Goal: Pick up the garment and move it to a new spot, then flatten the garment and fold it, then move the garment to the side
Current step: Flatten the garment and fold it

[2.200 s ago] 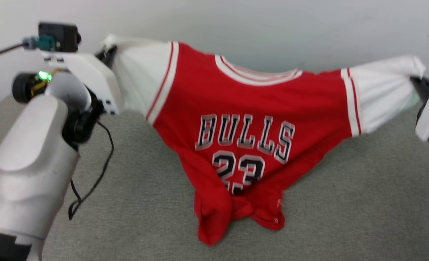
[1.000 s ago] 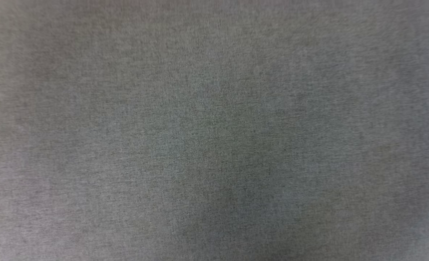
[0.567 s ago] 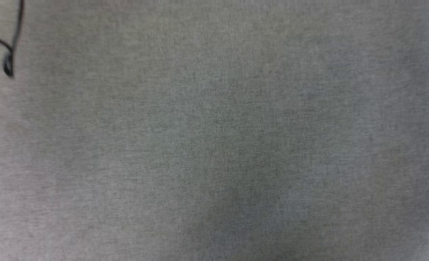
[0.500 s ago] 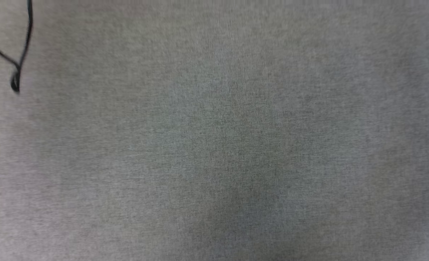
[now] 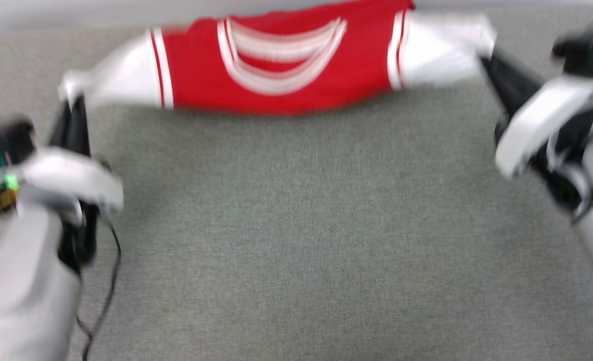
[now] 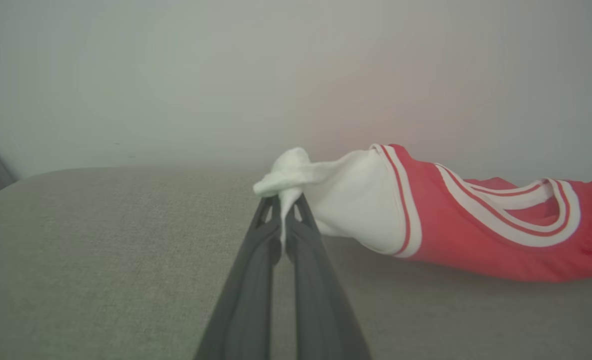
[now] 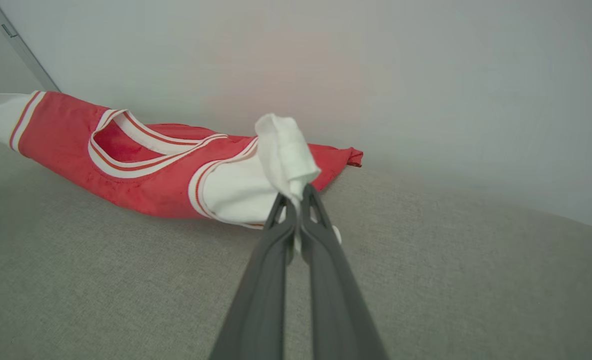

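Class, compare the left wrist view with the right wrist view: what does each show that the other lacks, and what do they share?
Left wrist view, not the right: the left claw shut on a bunched white sleeve tip. Right wrist view, not the left: the right claw shut on the opposite sleeve tip, and a red hem corner near the wall. Both: the garment with its red body and striped collar, and the grey surface beneath it.

no words, numbers, brands or labels readable anywhere, red and white shirt [image 5: 196, 70] blurred in the head view, its cloth plain in both wrist views, nothing legible on it
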